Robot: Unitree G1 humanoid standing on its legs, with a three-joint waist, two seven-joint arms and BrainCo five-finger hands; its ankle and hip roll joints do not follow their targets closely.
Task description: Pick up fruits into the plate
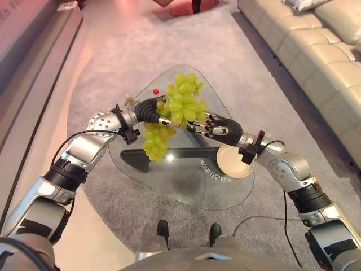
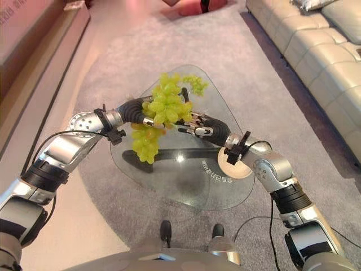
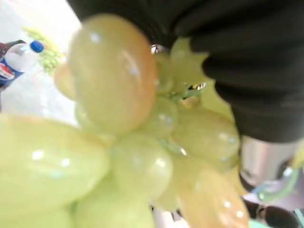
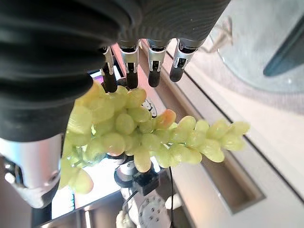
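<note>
Grapes [image 1: 180,104], one big green bunch, hang above the glass bench [image 1: 186,180], held up between both our hands approx over the bench's centre. Our left hand [image 1: 148,110] comes in from 9 o'clock and meets the bunch at its near-left side; a long strand of grapes droops below that wrist. In the left wrist view the fruit sits right up against the dark cover, so we cannot tell how those fingers stand. Our right hand [image 1: 214,125] reaches in from 4 o'clock, touching the bunch's lower right. In the right wrist view its fingers [image 4: 153,64] point out nearly straight, relaxed, w/ the grapes hanging just beside the tips, not curled round them.

Plate [image 1: 232,162], pale and round, sits on the bench at 4 o'clock from the bunch, partly under the right wrist, w/ no fruit on it. A small red fruit [image 1: 155,91] lies on the bench at 11 o'clock, near the far edge. White lettering is printed on the glass [image 1: 215,173] beside the plate, too small to read. A grey rug [image 1: 271,101] lies under the bench; a pale sofa [image 1: 316,51] stands at 2 o'clock.
</note>
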